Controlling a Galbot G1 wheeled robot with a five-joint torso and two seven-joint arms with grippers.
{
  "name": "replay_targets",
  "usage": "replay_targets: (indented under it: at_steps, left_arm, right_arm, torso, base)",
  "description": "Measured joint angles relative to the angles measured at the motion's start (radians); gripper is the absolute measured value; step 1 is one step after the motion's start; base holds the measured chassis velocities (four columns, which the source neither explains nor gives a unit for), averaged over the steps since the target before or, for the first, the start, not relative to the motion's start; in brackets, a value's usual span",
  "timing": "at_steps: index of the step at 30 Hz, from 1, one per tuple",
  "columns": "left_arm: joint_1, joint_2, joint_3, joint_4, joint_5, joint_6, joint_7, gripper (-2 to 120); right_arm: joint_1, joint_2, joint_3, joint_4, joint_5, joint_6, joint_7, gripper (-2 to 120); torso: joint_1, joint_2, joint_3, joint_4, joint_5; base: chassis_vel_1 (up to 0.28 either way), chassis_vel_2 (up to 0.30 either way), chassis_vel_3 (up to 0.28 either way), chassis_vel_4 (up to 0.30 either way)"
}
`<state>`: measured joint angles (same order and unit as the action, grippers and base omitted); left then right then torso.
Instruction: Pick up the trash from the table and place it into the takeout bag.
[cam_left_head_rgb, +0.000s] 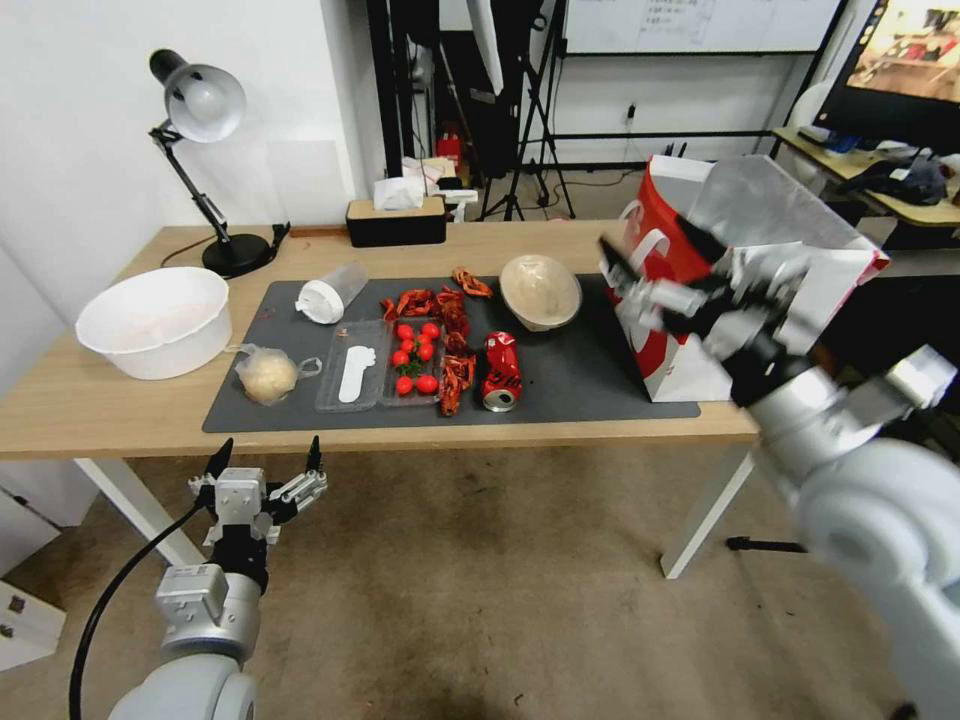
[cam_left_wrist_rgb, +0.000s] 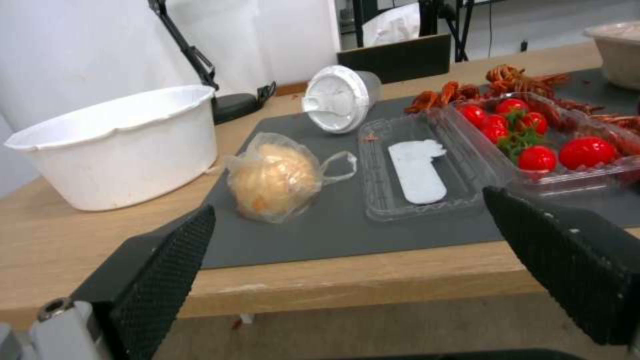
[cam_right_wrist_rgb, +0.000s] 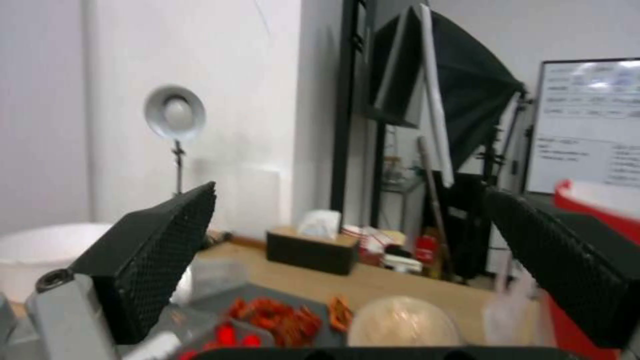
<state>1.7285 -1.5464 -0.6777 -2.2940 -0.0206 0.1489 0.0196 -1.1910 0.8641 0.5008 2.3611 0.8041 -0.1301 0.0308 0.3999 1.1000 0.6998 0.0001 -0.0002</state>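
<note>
Right pincer raised beside takeout bag, fingers apart, left pincer low before table, apart

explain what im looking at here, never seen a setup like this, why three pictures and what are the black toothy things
This is a two-armed robot, seen through three cameras at one moment. The wide picture comes from its head, looking down at a wooden table with a dark grey mat. The other two come from cameras on its wrists, so the black ridged slabs at their edges are that arm's own fingers.

The left gripper hangs open in front of the table's near edge, holding nothing. The right gripper is raised, open and empty, in front of the white and red takeout bag at the mat's right end.

On the mat lie a crushed red can, an upright beige bowl, a white-lidded plastic cup on its side, a clear bag with a pale lump, a clear tray of tomatoes and red scraps.
</note>
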Motion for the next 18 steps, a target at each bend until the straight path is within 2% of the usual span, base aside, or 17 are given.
replay_targets:
  at_steps: [1,2,4,5,9,10,12,18]
  left_arm:
    - [0.000,0.002,-0.001,0.001,-0.001,-0.002,-0.001,100]
    - [0.000,0.002,-0.001,0.001,-0.001,-0.002,-0.001,100]
    - [0.000,0.009,-0.003,0.008,-0.003,-0.010,-0.002,100]
    - [0.000,0.009,-0.003,0.008,-0.003,-0.010,-0.002,100]
    - [-0.003,0.016,-0.005,0.020,-0.003,-0.020,-0.004,100]
    - [-0.003,0.016,-0.005,0.020,-0.003,-0.020,-0.004,100]
    - [-0.006,0.017,-0.003,0.024,-0.004,-0.020,-0.004,100]
    - [-0.007,0.022,-0.003,0.029,-0.004,-0.020,-0.004,100]
  right_arm:
    - [-0.045,0.012,-0.010,0.004,-0.076,0.020,-0.006,100]
    - [-0.045,0.012,-0.010,0.004,-0.076,0.020,-0.006,100]
    - [-0.179,0.069,-0.034,0.001,-0.270,0.081,0.016,100]
    - [-0.179,0.069,-0.034,0.001,-0.270,0.081,0.016,100]
    - [-0.361,0.184,-0.079,-0.075,-0.479,0.195,0.134,100]
    - [-0.361,0.184,-0.079,-0.075,-0.479,0.195,0.134,100]
    - [-0.415,0.220,-0.122,-0.115,-0.544,0.228,0.204,100]
    - [-0.464,0.262,-0.167,-0.174,-0.612,0.281,0.250,100]
  torso:
    - [0.000,0.000,0.000,-0.0002,0.0001]
    - [0.000,0.000,0.000,-0.0002,0.0001]
    - [0.000,0.000,0.000,0.0000,0.0001]
    - [0.000,0.000,0.000,0.0000,0.0001]
    - [0.000,0.000,0.000,-0.0002,0.0002]
    - [0.000,0.000,0.000,-0.0002,0.0002]
    - [0.000,0.000,0.000,-0.0001,-0.0001]
    - [0.000,0.000,0.000,-0.0002,0.0002]
  base:
    - [0.000,0.000,0.000,0.000]
    - [0.000,0.000,0.000,0.000]
    - [0.000,0.000,0.000,0.000]
    - [0.000,0.000,0.000,0.000]
    - [0.000,0.000,0.000,0.000]
    - [0.000,0.000,0.000,0.000]
    - [0.000,0.000,0.000,0.000]
    - [0.000,0.000,0.000,0.000]
